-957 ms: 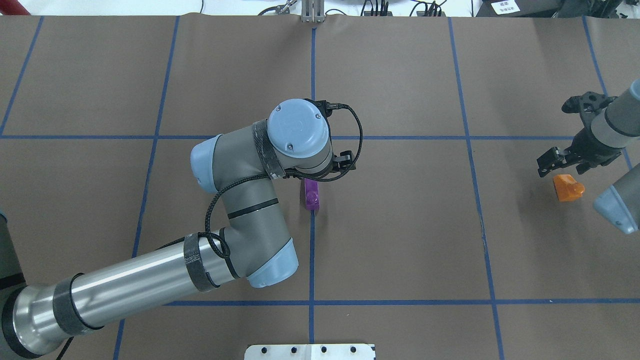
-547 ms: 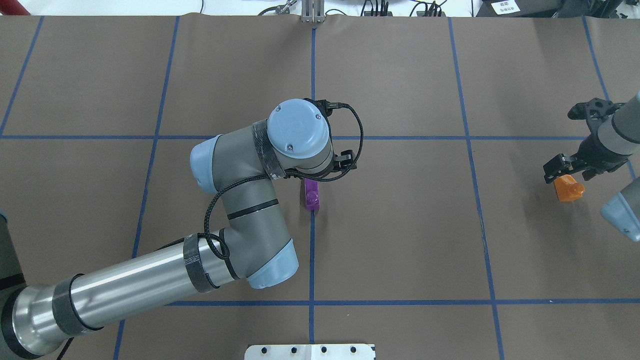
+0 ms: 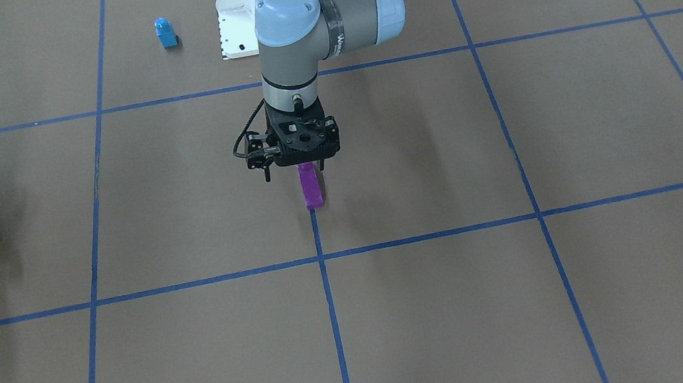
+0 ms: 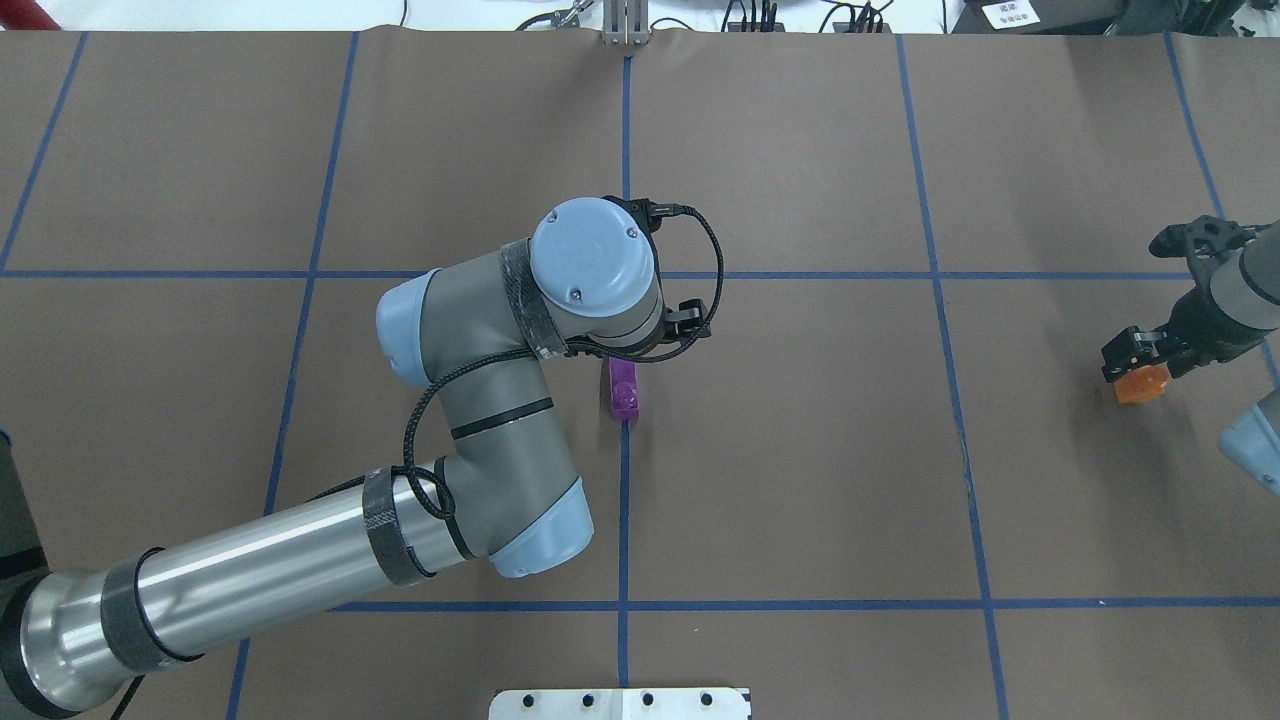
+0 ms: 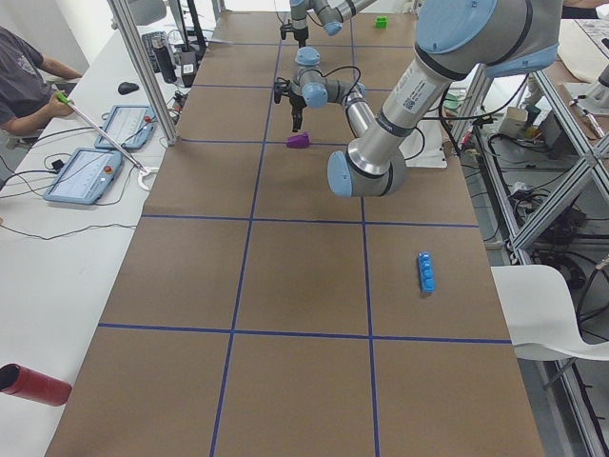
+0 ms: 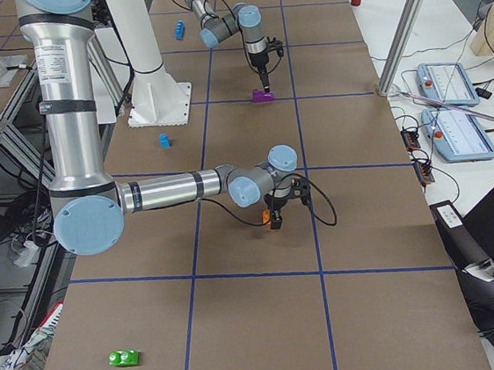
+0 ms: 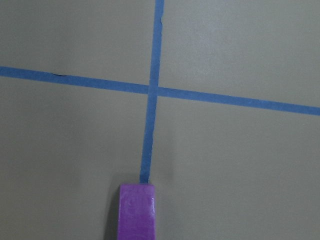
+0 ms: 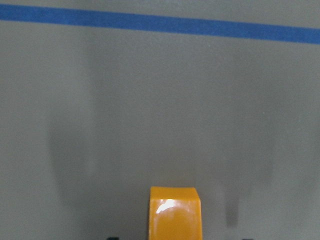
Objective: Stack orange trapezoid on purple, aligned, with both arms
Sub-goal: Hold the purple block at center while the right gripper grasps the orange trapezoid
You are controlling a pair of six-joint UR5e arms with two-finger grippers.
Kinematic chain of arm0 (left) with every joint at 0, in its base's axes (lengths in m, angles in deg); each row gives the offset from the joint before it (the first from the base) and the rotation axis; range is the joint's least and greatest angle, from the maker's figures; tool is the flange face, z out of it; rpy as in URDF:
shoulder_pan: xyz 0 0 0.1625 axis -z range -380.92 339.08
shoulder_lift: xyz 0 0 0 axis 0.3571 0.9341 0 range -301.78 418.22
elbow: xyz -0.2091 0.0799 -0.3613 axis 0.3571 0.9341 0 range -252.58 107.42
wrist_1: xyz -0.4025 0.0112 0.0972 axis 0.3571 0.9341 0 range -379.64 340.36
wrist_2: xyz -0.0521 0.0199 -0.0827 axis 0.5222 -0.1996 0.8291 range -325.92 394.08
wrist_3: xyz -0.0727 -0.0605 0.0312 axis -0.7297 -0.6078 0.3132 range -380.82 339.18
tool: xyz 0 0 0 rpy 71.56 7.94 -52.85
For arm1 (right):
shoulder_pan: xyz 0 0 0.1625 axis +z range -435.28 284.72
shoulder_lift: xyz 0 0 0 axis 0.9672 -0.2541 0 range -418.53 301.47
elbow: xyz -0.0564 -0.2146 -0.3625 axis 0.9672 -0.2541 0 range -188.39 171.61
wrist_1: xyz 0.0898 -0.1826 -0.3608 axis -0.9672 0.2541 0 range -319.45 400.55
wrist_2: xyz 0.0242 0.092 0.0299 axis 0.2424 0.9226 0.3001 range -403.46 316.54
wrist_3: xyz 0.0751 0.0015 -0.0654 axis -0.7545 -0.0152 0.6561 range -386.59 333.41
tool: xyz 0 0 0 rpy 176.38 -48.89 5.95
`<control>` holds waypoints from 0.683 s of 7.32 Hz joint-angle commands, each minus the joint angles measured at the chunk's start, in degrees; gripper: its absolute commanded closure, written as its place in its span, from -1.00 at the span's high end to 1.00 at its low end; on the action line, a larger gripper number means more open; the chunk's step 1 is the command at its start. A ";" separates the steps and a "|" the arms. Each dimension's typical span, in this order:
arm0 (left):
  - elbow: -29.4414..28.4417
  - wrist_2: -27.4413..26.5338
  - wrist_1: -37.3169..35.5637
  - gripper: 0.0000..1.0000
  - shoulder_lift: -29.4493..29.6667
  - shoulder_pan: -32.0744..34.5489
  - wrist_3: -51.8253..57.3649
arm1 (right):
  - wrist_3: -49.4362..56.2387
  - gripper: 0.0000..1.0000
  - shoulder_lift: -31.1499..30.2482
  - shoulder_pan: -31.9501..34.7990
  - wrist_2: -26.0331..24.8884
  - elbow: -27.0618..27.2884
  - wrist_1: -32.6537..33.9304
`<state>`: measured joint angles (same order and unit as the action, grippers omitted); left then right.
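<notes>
In the overhead view, the right claw (image 4: 1140,360) is closing in on the orange trapezoid (image 4: 1141,386). One second ago it was standing off at the block's 12 o'clock; it is now sitting directly over the block and covering its 12 o'clock end. The orange trapezoid itself is not moving: it is lying on the desk (image 4: 800,450) far out at the 3 o'clock side. The approach therefore appears finished, and the grasp is judged to be the step in hand.

The right wrist view is showing the block centred at the bottom edge, with a dark fingertip on either side and bare desk between each tip and the block. The right claw is thus spread wide, straddling the block without touching or holding it.

The left arm is barely changing position. Its left claw (image 3: 303,160) is hanging just above the purple (image 4: 624,390), which is resting on the centre tape line, at 6 o'clock of the nearest tape crossing. The left claw is spread wide. The two blocks are lying well apart, so stacking is not yet beginning.
</notes>
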<state>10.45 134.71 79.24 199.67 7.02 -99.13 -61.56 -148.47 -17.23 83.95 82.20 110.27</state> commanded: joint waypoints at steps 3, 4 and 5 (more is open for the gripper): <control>0.91 0.00 0.00 1.00 -0.11 0.36 0.00 | -0.71 -1.00 0.46 -0.04 0.64 1.60 -0.11; 1.44 0.00 0.00 1.00 -0.12 0.45 0.00 | -1.06 -1.00 1.51 -0.04 0.73 5.26 1.89; 3.18 0.17 -0.09 1.00 -0.29 1.06 0.09 | -4.11 -1.00 6.22 -0.13 1.60 7.56 7.22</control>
<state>12.06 134.74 79.22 199.52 7.54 -99.11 -63.15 -146.36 -17.30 84.80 86.56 112.65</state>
